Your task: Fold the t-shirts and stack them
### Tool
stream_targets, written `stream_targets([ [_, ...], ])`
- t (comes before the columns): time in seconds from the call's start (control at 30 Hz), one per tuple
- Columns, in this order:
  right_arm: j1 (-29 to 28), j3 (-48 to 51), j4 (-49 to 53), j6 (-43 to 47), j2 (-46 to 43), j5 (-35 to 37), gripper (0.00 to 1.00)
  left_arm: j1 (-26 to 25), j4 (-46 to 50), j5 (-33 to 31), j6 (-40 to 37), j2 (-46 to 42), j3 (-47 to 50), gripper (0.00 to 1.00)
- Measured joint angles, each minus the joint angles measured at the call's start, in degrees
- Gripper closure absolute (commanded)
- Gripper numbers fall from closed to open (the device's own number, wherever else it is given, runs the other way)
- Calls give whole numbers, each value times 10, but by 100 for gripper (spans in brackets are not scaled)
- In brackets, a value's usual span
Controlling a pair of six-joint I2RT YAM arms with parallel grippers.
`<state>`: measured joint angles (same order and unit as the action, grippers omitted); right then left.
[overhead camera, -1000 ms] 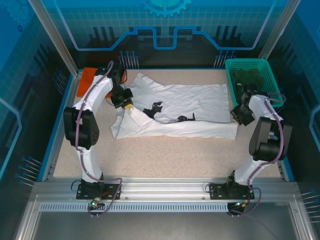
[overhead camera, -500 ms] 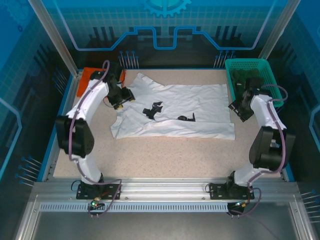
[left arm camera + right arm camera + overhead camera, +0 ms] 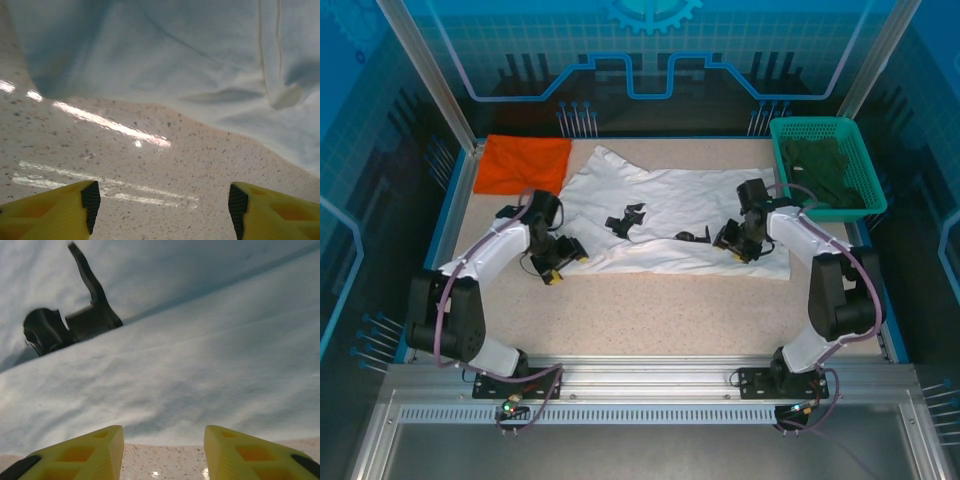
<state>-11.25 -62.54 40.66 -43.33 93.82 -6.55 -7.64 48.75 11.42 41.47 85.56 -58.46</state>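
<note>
Green basket [image 3: 815, 123] — dark cloth [image 3: 825, 165] inside — stands near the white t-shirt [image 3: 670, 200].

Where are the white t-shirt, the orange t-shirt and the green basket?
white t-shirt [image 3: 690, 203], top external view, middle of its front.
orange t-shirt [image 3: 523, 163], top external view, centre of the cloth.
green basket [image 3: 812, 121], top external view, far rim.

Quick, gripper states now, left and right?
Left gripper: open, empty, above the speckled beige table beside the white t-shirt with black print.
Right gripper: open, empty, at that t-shirt's edge.
</note>
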Motion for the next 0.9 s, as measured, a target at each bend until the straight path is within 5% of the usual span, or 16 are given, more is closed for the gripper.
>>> stream_targets([
  [0.6, -19, 6, 8, 6, 27, 12, 41, 52, -80, 1, -5, 36, 54, 35],
  [0.77, -19, 6, 14, 5, 30, 26, 39, 52, -116, -1, 6, 50, 54, 51],
  [0.9, -18, 6, 27, 1, 30, 47, 38, 52, -130, -10, 4, 77, 54, 77],
])
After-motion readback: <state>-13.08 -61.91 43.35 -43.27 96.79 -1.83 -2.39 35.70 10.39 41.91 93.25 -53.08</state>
